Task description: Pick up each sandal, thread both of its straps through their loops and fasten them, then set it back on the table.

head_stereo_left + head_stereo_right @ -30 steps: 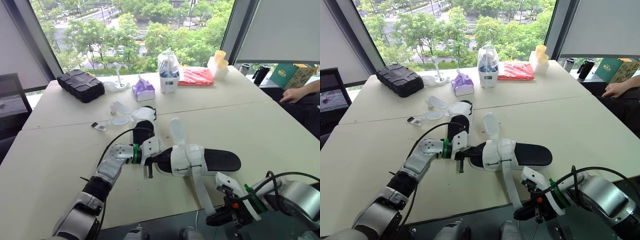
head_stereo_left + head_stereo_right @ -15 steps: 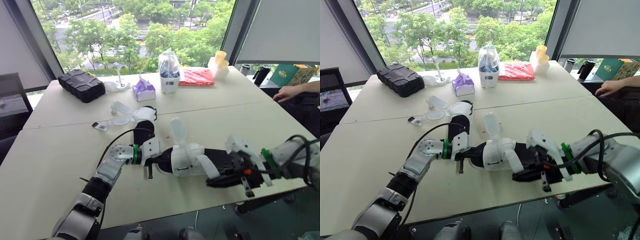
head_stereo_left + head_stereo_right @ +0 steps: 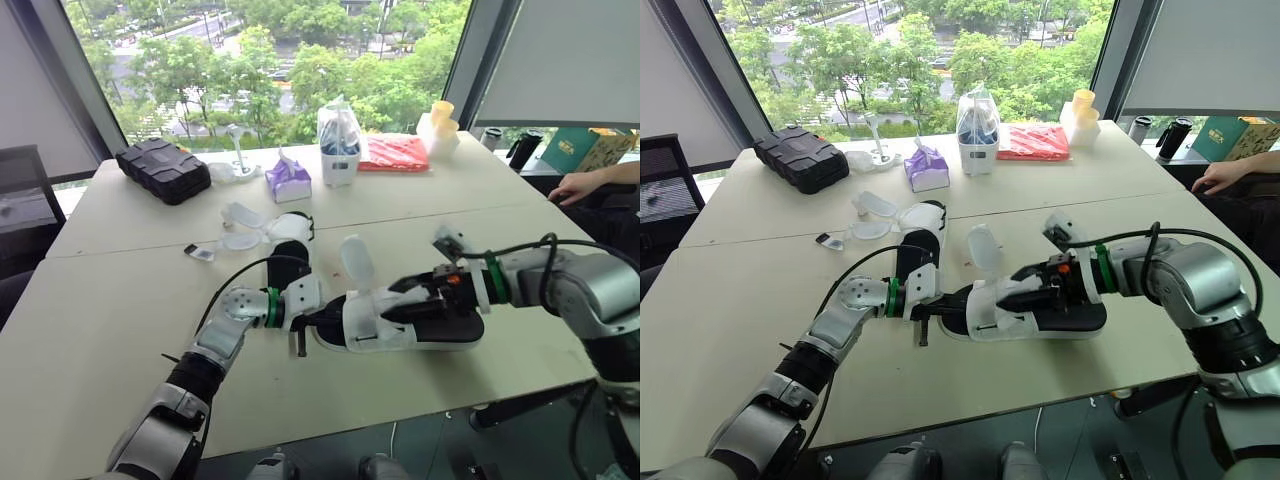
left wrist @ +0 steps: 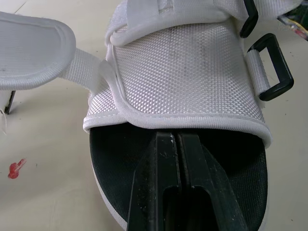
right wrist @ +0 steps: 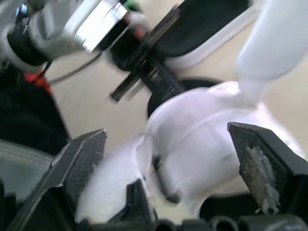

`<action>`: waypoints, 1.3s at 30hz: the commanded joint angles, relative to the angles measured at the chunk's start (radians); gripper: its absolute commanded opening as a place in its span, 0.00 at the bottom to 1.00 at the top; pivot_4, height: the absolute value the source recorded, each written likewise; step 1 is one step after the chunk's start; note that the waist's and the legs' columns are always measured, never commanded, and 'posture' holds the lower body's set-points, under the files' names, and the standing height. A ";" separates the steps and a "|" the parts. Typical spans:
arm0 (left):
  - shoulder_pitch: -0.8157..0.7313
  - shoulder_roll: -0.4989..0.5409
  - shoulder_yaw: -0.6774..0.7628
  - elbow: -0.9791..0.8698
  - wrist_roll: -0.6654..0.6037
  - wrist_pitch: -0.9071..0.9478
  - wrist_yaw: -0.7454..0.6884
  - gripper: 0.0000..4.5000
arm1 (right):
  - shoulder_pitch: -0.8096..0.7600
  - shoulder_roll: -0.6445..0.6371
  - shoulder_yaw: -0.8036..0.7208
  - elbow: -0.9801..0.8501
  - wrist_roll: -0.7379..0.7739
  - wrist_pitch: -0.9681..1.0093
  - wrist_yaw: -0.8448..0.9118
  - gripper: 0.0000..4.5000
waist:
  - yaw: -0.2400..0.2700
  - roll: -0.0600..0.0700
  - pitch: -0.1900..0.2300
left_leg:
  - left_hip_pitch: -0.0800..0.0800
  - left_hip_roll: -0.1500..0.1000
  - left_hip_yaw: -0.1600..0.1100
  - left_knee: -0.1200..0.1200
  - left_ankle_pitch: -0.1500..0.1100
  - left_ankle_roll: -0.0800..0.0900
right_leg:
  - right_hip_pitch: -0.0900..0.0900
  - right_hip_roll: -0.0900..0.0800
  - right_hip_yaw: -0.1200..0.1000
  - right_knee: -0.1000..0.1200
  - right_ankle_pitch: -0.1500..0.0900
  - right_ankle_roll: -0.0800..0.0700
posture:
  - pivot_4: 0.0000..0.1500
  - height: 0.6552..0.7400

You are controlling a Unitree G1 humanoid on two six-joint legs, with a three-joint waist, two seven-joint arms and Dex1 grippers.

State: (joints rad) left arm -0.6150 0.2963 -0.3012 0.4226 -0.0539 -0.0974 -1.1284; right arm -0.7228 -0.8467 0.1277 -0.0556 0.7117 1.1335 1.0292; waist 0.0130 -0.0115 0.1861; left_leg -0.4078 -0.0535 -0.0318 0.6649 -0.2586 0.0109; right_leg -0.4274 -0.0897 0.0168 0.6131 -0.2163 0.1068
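Note:
A sandal (image 3: 445, 322) with a black footbed and white straps lies mid-table. My left gripper (image 3: 316, 318) is shut, its fingers (image 4: 175, 183) pressed together on the footbed at the toe end, under the wide white strap (image 4: 183, 72). My right gripper (image 3: 398, 306) hovers open just over the strap band (image 3: 375, 318), its fingers (image 5: 79, 161) spread wide on either side of the white fabric. One white flap (image 3: 354, 262) stands up behind the sandal. The second sandal (image 3: 288, 240) lies farther back with its straps loose.
Along the far side stand a black case (image 3: 160, 170), a purple tissue pack (image 3: 287, 178), a white bagged container (image 3: 338, 140), a red packet (image 3: 392, 153) and stacked cups (image 3: 437, 128). A person's hand (image 3: 575, 187) rests at the far right. The table's front edge is close below the sandal.
My right gripper carried the long strap up from below the table's front edge, laid it over the sandal and opened. The left arm has stayed put.

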 commanded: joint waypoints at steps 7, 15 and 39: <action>0.018 0.010 -0.010 -0.025 0.008 0.015 0.008 0.00 | -0.157 0.155 -0.041 0.218 -0.103 -0.067 -0.123 1.00 | -0.003 0.000 0.000 | 0.000 0.000 0.000 -0.001 0.000 0.000 | -0.001 0.000 0.000 0.000 0.000 0.000 | 1.00 1.00; 0.024 0.011 -0.011 -0.039 0.006 0.024 0.010 0.00 | -0.214 0.186 -0.065 0.283 -0.135 -0.062 -0.129 1.00 | -0.001 0.001 0.000 | -0.001 -0.001 0.000 -0.002 0.000 0.000 | -0.002 0.000 0.000 0.001 0.000 0.000 | 1.00 1.00; 0.016 0.004 -0.012 -0.025 0.009 0.017 0.015 0.00 | -0.082 0.003 0.248 -0.176 -0.254 -0.078 0.030 1.00 | -0.001 0.001 0.000 | -0.001 -0.001 0.000 -0.002 0.000 0.000 | -0.002 0.000 -0.001 0.001 0.000 0.000 | 1.00 1.00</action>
State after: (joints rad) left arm -0.5972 0.3014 -0.3008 0.3904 -0.0544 -0.0787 -1.1128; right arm -0.7925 -0.8431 0.3618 -0.2221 0.4903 1.0831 1.0638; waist 0.0119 -0.0104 0.1859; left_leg -0.4083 -0.0543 -0.0316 0.6634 -0.2588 0.0110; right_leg -0.4292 -0.0897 0.0155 0.6143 -0.2159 0.1068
